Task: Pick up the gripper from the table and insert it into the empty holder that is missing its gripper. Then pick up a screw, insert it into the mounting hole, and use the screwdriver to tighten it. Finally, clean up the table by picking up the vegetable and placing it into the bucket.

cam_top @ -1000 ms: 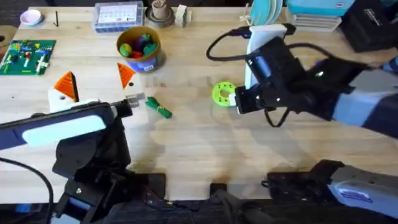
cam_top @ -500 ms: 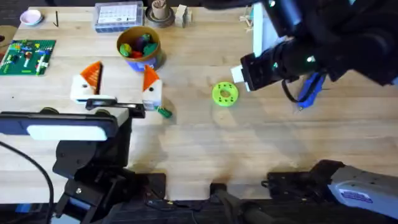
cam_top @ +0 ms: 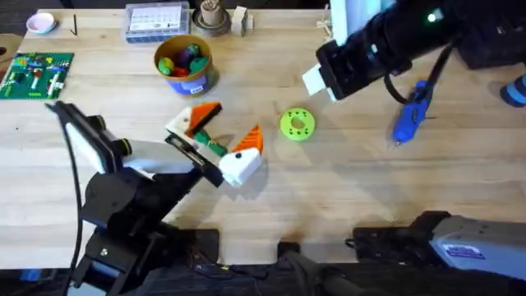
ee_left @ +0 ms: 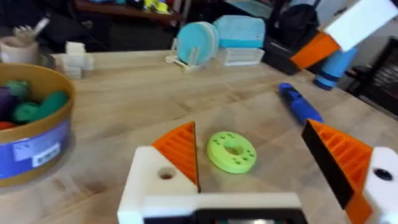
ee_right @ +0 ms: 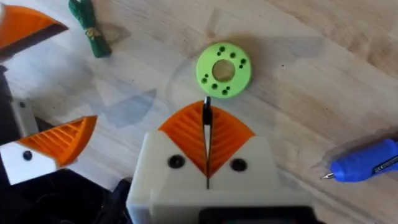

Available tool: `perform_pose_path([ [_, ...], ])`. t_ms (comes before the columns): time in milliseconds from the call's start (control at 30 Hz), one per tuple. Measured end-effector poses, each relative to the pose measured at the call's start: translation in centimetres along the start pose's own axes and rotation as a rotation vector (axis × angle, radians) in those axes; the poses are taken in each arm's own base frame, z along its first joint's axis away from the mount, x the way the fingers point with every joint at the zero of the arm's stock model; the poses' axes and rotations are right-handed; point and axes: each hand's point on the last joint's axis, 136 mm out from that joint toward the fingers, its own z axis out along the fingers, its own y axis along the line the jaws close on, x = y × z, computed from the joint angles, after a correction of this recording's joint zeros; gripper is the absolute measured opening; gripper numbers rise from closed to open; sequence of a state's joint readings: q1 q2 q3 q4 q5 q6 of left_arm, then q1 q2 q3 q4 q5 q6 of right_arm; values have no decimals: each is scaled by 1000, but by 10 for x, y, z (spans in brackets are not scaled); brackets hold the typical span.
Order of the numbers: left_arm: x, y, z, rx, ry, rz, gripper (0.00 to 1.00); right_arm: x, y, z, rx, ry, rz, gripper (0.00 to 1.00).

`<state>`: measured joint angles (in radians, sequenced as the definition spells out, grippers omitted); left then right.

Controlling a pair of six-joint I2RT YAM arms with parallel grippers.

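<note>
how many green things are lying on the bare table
2: the round green disc mid-table, and the vegetable between the left gripper fingers. More green pieces sit inside the bucket.

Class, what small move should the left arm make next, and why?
Probably move the open left gripper on to the right, toward the green disc. From the left wrist, the disc lies on the table between the open fingers.
</note>
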<state>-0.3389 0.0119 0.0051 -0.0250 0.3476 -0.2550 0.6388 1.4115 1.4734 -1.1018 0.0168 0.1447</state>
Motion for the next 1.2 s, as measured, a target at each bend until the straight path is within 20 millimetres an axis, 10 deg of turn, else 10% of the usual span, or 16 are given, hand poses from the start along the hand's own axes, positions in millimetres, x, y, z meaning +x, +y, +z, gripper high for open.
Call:
perform_pose_path([
  [467, 19, -51, -9, 305, 105, -15, 993, -27, 65, -9, -141, -1, -241, 6],
  [900, 30, -82, -24, 518, 126, 145, 993, 0, 116, -12, -255, 57, -390, 6],
  [1200, 31, -86, -26, 547, 125, 171, 993, 30, 114, -17, -274, 253, -370, 6],
])
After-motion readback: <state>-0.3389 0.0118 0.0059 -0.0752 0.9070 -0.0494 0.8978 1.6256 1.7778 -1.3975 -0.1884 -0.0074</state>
